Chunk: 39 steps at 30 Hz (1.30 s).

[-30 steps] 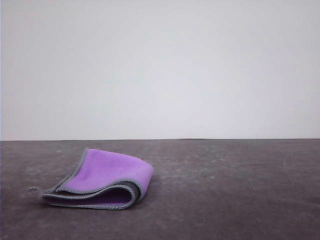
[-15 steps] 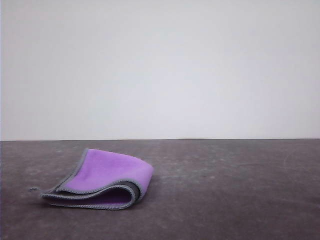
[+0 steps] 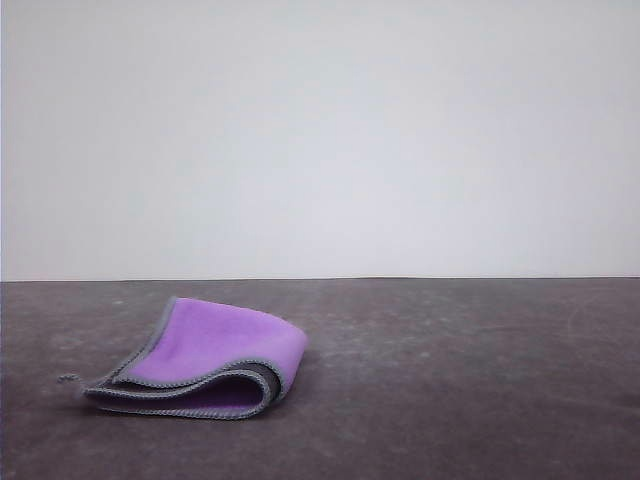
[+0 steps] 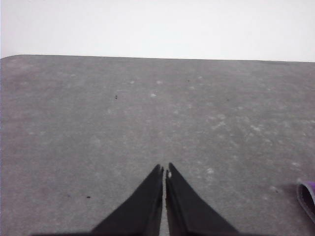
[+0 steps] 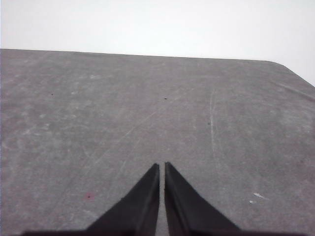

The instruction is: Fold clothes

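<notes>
The clothes (image 3: 205,355) are one small cloth lying folded over on the dark table, left of centre in the front view, purple face up with grey stitched edging and a dark layer showing inside the fold. A sliver of the clothes (image 4: 308,196) also peeks in at the edge of the left wrist view. My left gripper (image 4: 164,169) is shut over bare table, apart from the cloth, with nothing between its black fingers. Over bare table as well, my right gripper (image 5: 162,165) is shut and holds nothing.
The dark grey table (image 3: 450,380) runs back to a plain white wall. A short loose thread (image 3: 68,378) trails from the cloth's left corner. Rounded table corners show in both wrist views.
</notes>
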Available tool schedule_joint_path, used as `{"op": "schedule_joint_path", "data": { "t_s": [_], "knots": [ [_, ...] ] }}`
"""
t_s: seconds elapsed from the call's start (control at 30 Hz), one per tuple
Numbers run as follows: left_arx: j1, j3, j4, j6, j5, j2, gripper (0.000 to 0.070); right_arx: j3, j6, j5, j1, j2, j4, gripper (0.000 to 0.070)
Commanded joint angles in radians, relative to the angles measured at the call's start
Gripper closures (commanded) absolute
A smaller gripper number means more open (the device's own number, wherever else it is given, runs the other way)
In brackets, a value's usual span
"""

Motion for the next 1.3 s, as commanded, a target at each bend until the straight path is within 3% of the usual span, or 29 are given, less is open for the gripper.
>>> {"op": "schedule_joint_path", "data": {
  "t_s": [0.0,1.27],
  "knots": [
    [0.001,-0.019,0.010,0.007,-0.004,0.000,0.0700,-0.004,0.015,0.000,-0.001,0.001,0.011,0.0684],
    [0.001,-0.019,0.010,0.007,-0.004,0.000,0.0700,-0.004,0.015,0.000,-0.001,0.001,0.011,0.0684]
  ]
}}
